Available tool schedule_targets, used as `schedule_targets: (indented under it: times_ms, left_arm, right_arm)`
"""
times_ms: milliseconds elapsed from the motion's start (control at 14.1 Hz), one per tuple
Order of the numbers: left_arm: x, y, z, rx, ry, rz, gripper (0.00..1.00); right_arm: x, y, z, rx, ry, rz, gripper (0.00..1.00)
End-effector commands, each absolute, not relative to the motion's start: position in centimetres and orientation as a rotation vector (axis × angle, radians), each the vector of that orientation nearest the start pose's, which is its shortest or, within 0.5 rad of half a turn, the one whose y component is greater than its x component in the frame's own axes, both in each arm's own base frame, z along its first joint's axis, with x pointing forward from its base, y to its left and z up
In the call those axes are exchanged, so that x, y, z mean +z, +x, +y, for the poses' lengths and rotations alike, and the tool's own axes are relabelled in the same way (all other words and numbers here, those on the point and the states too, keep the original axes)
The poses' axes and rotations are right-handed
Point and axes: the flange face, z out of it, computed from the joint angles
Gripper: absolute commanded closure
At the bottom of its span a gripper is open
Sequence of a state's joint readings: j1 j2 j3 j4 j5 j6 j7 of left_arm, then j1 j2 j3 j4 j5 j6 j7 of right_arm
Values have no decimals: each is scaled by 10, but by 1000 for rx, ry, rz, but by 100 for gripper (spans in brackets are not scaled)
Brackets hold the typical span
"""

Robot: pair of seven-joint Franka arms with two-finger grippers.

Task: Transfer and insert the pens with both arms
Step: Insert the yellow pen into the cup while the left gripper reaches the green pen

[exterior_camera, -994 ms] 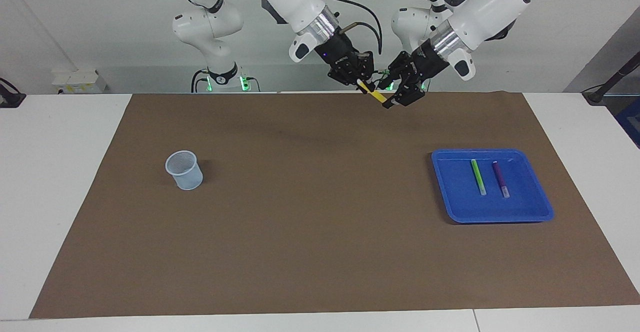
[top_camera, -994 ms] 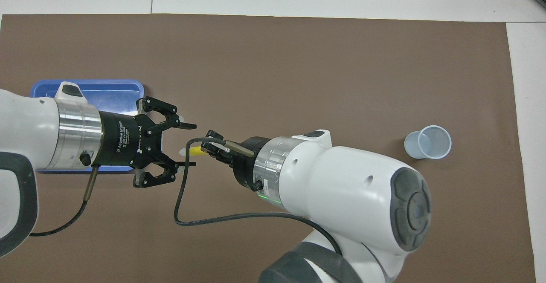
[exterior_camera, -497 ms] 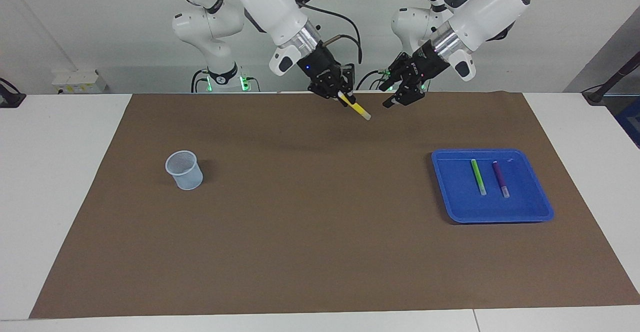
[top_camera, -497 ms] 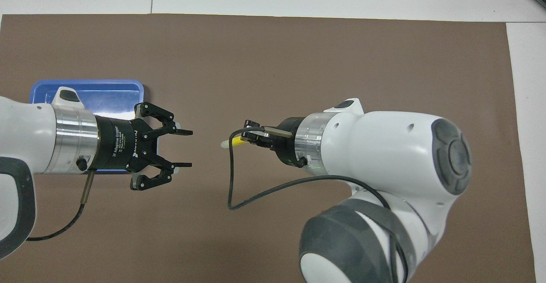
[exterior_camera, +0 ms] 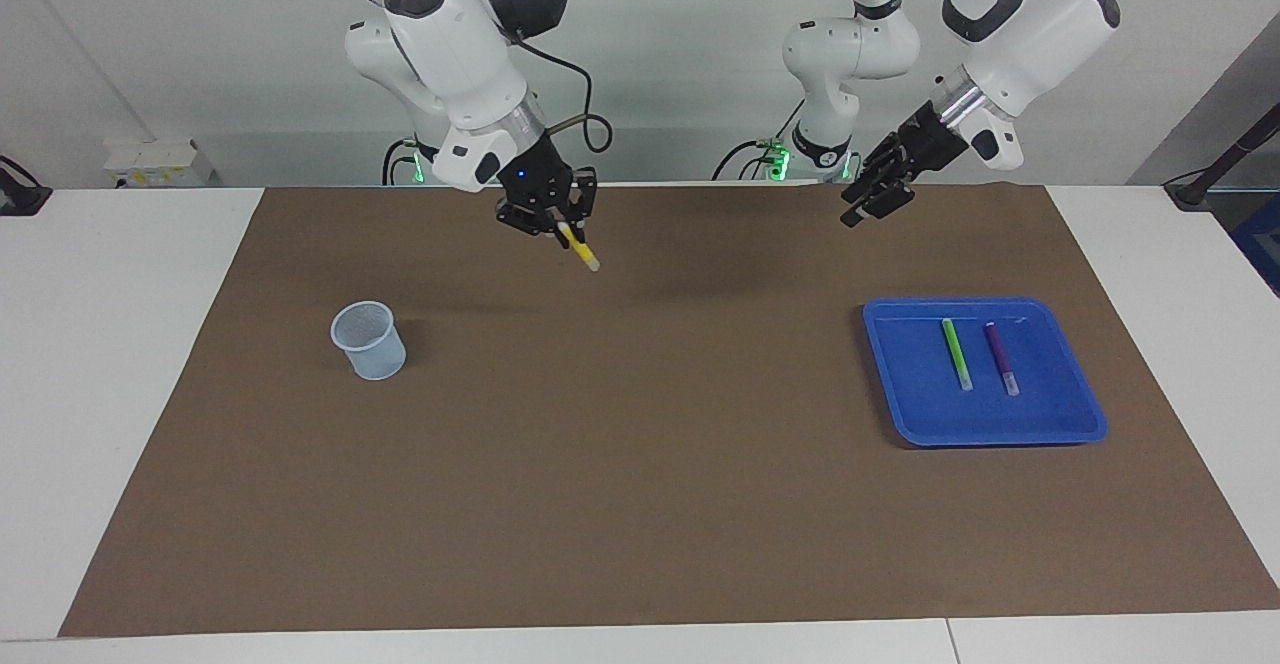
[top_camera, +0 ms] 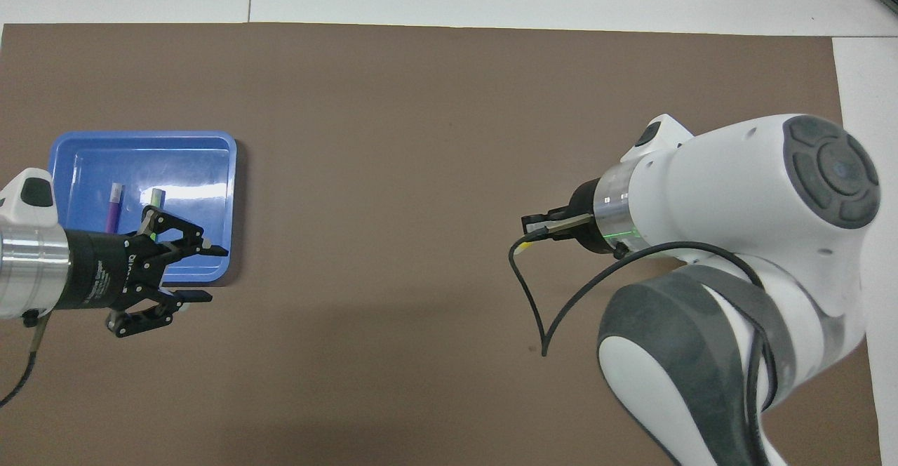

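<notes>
Since the earlier frames the two claws have drawn apart: the right claw (exterior_camera: 562,227) has carried the yellow pen (exterior_camera: 581,248) toward the cup (exterior_camera: 369,340), and the left claw (exterior_camera: 872,197) has swung back toward the tray (exterior_camera: 1085,416). Desk (exterior_camera: 120,364) with brown mat (exterior_camera: 640,464). Right claw closed on the yellow pen, in the air over the mat, pale end down. Left claw open, empty, over the tray's near edge. Green pen (exterior_camera: 956,353) and purple pen (exterior_camera: 1001,357) lie side by side in the tray.

Brown mat (exterior_camera: 640,464) on white table (exterior_camera: 110,364), pale cup (exterior_camera: 369,340), blue tray (exterior_camera: 1080,414)
</notes>
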State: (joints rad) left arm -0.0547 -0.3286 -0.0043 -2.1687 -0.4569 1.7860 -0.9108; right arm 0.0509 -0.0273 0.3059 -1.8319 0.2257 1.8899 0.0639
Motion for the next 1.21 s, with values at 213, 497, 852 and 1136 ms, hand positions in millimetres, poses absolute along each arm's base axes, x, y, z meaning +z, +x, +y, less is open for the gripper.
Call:
schedule_targets:
  times_ms: [213,497,852,1136]
  left_arm:
    - [528,433,-14,201,-3229,-568,45]
    - [526,440,37,76,-3189,-130,45]
    - [504,465,57,-26,-3137,37,45]
    - [469,491,64,-59,-3135,30,45]
  right_arm:
    - [544,539,90,3,-3027,-909,100]
    - [535,540,51,67,-3058,-1124,100]
    - [474,516,42,19,-3060,-1201,100]
    - [466,521,7,22,-3027,-1273,100]
